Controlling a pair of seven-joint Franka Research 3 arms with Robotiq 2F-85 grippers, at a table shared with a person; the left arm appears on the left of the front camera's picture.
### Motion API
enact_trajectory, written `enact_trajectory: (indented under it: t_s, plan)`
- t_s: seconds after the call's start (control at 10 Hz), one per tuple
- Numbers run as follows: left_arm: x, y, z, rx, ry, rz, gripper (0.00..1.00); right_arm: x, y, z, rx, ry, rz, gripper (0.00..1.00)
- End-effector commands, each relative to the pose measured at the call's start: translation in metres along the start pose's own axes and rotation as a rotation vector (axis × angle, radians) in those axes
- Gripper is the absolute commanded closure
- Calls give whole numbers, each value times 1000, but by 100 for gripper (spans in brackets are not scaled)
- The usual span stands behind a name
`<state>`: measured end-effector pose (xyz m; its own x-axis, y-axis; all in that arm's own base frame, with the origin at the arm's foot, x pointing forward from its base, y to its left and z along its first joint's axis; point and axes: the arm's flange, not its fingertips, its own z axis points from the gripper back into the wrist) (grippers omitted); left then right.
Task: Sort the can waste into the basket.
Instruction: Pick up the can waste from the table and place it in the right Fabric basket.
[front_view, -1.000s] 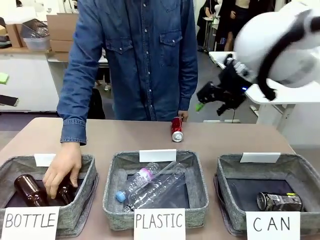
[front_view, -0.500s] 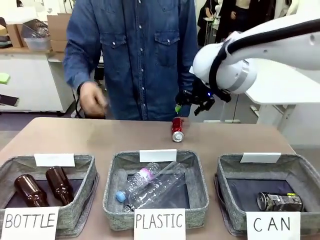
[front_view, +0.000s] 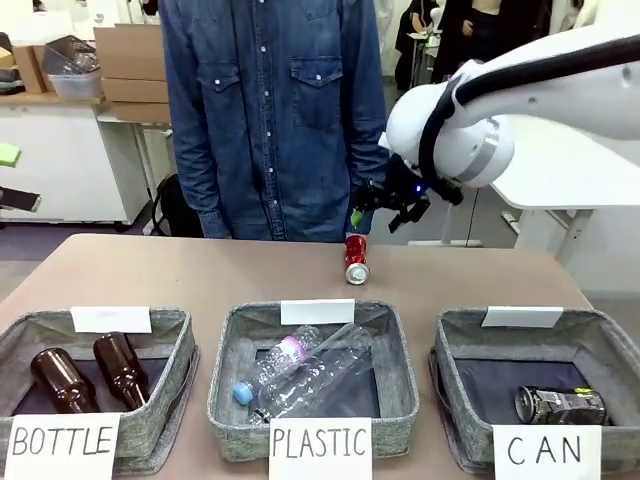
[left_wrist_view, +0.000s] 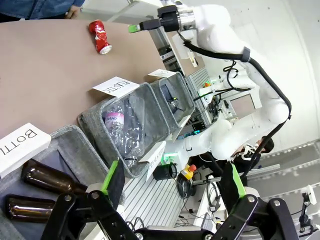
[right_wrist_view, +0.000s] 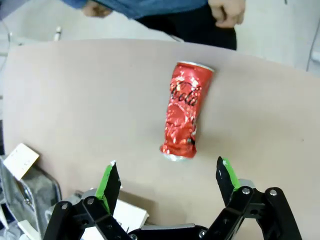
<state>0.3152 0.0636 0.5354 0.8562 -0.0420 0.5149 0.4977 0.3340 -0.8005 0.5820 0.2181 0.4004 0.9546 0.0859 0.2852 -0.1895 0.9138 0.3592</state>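
right gripper (right_wrist_view: 167, 187): jaws spread wide, nothing between them; hangs in the air above the far side of the table (front_view: 200, 275), in front of the person (front_view: 270, 110)
red can (right_wrist_view: 184, 111): lies on its side on the bare tabletop, just ahead of the right gripper's green pads (right_wrist_view: 111, 179), roughly centred on the gap, touching neither (dented, silver top facing the claw)
red can, front view (front_view: 355, 258): directly below the right gripper (front_view: 385, 205), beyond the PLASTIC basket (front_view: 225, 390)
silver can (front_view: 560, 404): on its side in the CAN basket (front_view: 455, 385), well apart from the right gripper, nearer the robot
CAN basket: rightmost of three, below the right gripper and towards the robot
left gripper (left_wrist_view: 172, 182): jaws wide apart, empty, raised off to the side of the BOTTLE basket (left_wrist_view: 65, 150)
brown glass bottles (left_wrist_view: 47, 180): two, in the BOTTLE basket off to the left of the left gripper's fingers
clear plastic bottles (front_view: 310, 375): in the middle basket (pink label on one)
person's hands (right_wrist_view: 227, 12): at the table's far edge, beyond the red can, not touching it
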Motion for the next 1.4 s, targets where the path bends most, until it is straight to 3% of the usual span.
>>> enact_trajectory:
  t_s: [0.0,0.4,1.1,1.2,1.3]
  plan:
    - [-1,-1,2,-8,4,-15,0,37,3,-31,-41,31,-33,0]
    - [-1,-1,2,-8,4,-15,0,71,3,-83,-154,125,-143,0]
    - [-1,-1,2,-8,4,-15,0,70,11,-117,-290,181,-173,0]
    - [-1,-1,2,-8,4,-15,0,69,11,-117,-305,180,-175,46]
    - [-1,-1,2,-8,4,-15,0,69,11,-117,-312,187,-180,56]
